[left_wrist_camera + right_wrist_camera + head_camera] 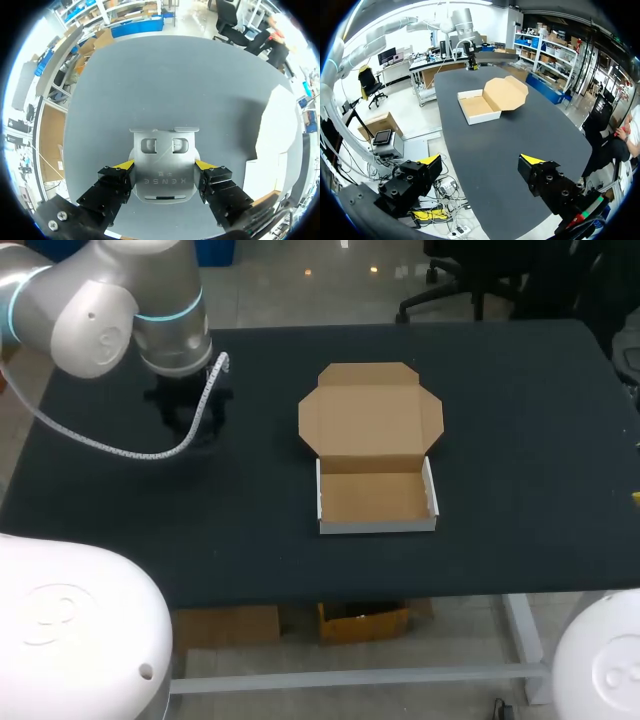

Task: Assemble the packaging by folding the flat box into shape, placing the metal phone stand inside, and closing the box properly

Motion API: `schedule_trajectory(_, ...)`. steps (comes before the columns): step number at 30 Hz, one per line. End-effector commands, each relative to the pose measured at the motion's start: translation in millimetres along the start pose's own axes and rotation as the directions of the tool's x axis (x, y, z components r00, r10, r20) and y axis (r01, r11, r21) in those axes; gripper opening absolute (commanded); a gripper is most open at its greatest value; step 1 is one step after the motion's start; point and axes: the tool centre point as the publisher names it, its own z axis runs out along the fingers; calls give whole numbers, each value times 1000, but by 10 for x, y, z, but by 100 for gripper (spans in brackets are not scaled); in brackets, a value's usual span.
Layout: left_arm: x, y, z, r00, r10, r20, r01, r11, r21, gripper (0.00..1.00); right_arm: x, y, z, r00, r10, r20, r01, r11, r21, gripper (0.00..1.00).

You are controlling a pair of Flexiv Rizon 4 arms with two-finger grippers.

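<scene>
Two task pieces are well apart, one on the tabletop [520, 440] and one held above it. The box [375, 495], already folded into a tray with its lid [370, 410] lying open behind it, waits at the middle. The metal phone stand [162, 150] is held in the air off towards my left side. The left gripper [164, 165] has the stand up off the tabletop, jaws seemingly clamped on its two side edges, a hold suited to carrying it to the tray. The right gripper [482, 160] hangs at the tabletop's edge, jaws wide apart and empty, which leaves the box unobstructed. In the head view the stand is hidden beneath the left arm [150, 310].
</scene>
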Motion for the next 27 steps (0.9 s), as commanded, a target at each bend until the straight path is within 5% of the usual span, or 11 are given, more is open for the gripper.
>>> schedule_trajectory(1, 12, 35, -42, 1000, 2, 3, -2, 1000, 7, 0, -25, -10, 56, 1000, 10, -16, -10, 1000, 8, 100)
schedule_trajectory(9, 40, 78, -58, 1000, 9, -1, -9, 1000, 9, 0, -31, 20, 292, 998, 29, -50, -24, 993, 112, 100)
schedule_trajectory(27, 78, 120, -68, 1000, 16, -1, -16, 1000, 9, 0, -109, 175, 286, 1000, -9, -29, 11, 996, 85, 100)
